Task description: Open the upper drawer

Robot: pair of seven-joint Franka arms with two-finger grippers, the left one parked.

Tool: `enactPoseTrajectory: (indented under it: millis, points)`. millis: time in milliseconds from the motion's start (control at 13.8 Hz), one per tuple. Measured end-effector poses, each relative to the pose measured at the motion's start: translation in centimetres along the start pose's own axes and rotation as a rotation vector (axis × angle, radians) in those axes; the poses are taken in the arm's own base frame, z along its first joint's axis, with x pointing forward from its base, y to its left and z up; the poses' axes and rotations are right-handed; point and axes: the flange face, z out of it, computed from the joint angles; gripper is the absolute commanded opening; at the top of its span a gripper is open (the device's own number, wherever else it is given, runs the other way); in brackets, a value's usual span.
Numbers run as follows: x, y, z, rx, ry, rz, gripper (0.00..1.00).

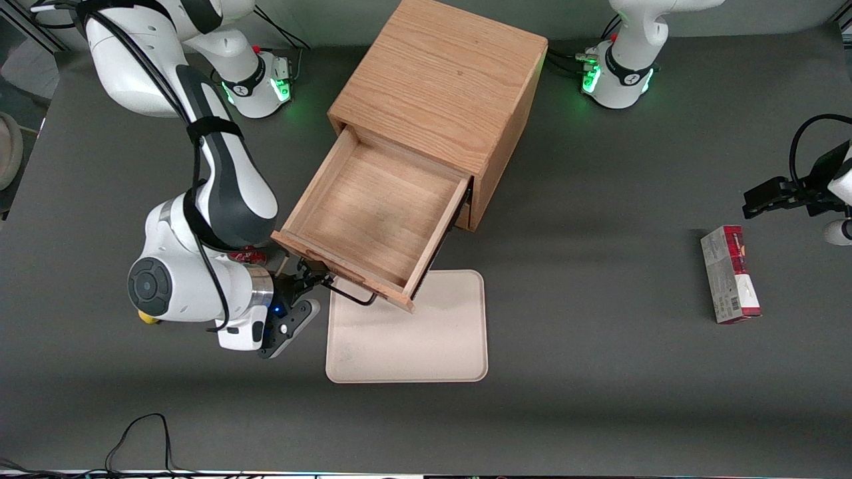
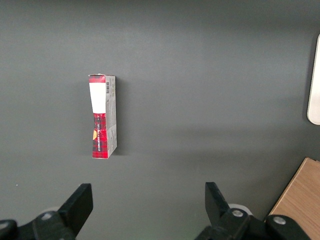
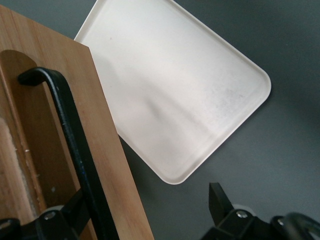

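Our claw (image 1: 318,279) sits spread around the handle (image 3: 75,150) of the pulled-out upper drawer (image 1: 376,213), above the tray (image 1: 426,339).

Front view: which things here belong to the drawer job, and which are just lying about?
Job:
upper drawer, pulled out
handle
gripper, at the handle
cabinet

Lying about:
tray, partly under the drawer
red box, toward the parked arm's end
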Motion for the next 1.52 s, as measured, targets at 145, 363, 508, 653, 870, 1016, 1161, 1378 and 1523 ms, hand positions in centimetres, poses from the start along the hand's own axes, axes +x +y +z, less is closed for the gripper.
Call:
enactPoseTrajectory:
  millis: [145,363,508,653,870,1016,1161,1378,1523]
  points:
    - [0.0,0.1,0.1,0.001,0.0,0.002,1.0]
    - [-0.1,0.2,0.0,0.004,0.0,0.003,1.0]
    - [0.0,0.0,-0.1,0.006,-0.001,0.0,1.0]
    - [0.1,-0.3,-0.7,0.008,0.0,-0.007,1.0]
    - [0.4,-1.0,-2.3,0.013,0.001,-0.021,1.0]
    - [0.4,-1.4,-3.0,0.021,-0.008,-0.029,1.0]
    - [0.1,-2.1,-4.1,0.037,-0.036,-0.04,1.0]
    - [-1.5,-3.2,-7.6,0.041,-0.083,-0.05,1.0]
    - [-4.1,-4.1,-11.0,-0.048,-0.115,-0.051,1.0]
